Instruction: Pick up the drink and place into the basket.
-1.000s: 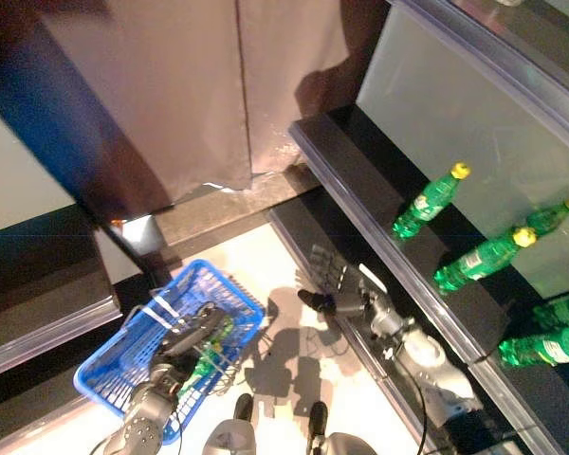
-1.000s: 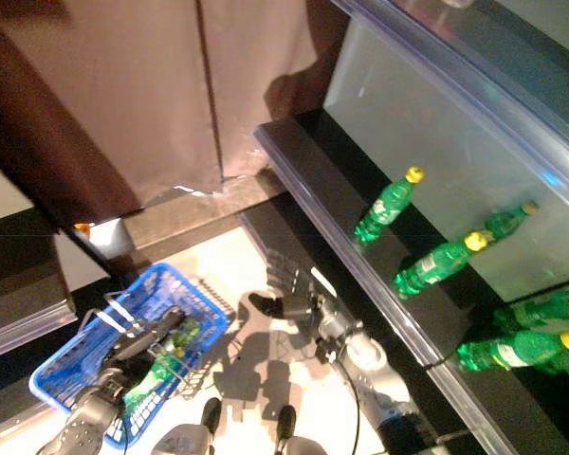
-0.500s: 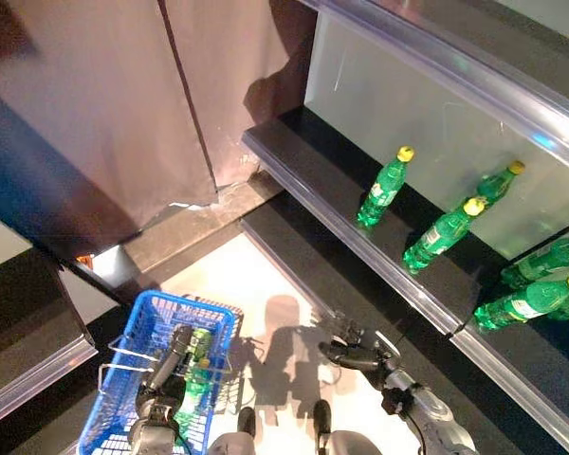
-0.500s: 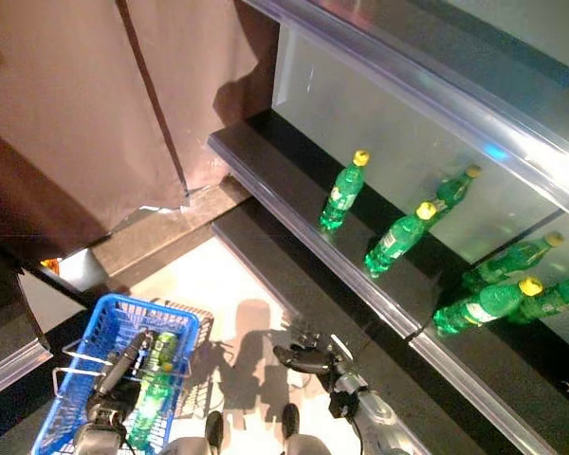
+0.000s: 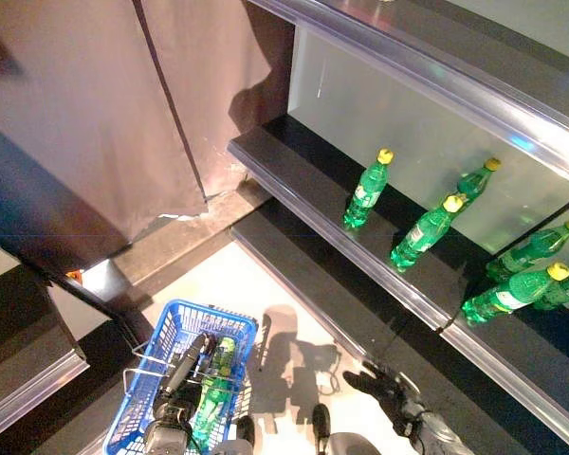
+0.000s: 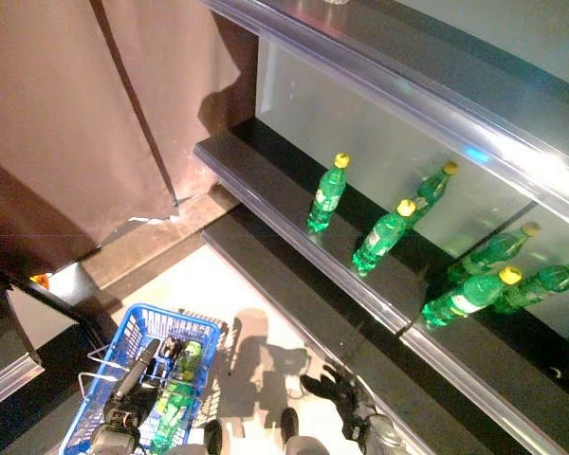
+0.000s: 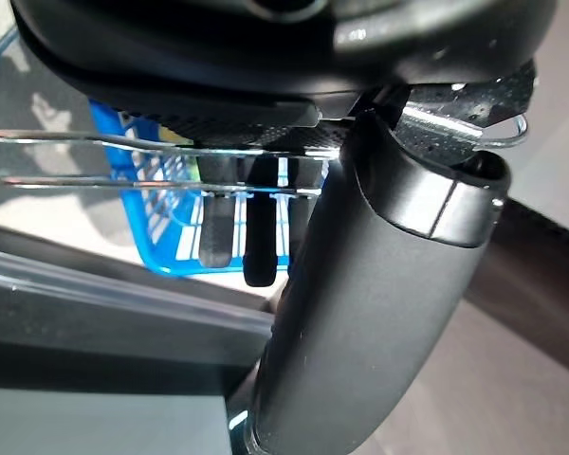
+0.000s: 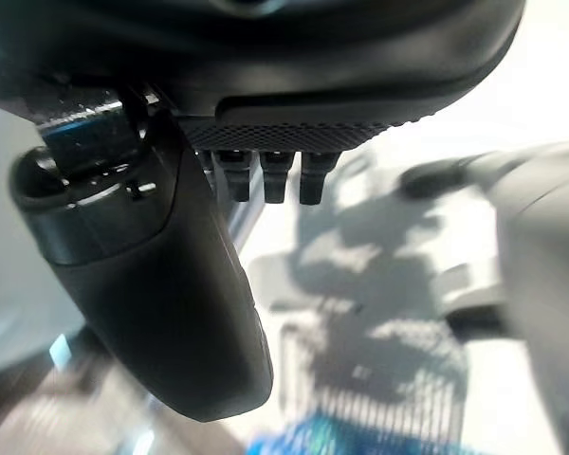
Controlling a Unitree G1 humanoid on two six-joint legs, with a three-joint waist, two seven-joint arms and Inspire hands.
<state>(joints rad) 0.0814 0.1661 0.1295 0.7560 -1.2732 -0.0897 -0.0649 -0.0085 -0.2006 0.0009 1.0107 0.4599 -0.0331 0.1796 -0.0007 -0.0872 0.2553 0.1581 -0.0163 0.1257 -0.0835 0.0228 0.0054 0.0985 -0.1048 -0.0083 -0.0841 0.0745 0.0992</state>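
Observation:
The blue basket hangs low at the left. My left hand is shut on its thin wire handles. Green bottles lie inside the basket. More green bottles with yellow caps stand and lean on the black shelf at the right; the nearest one stands upright. My right hand is low at the bottom right, over the floor beside the lower shelf. Its fingers are relaxed and hold nothing.
A brown curtain hangs at the back left. A lower black shelf runs along the right under the bottle shelf. A black ledge juts in at the left. Pale floor lies between them.
The camera has swung, so more of the shelf shows. My right hand has drawn down and back towards my body, away from the lower shelf. The basket still hangs from my left hand.

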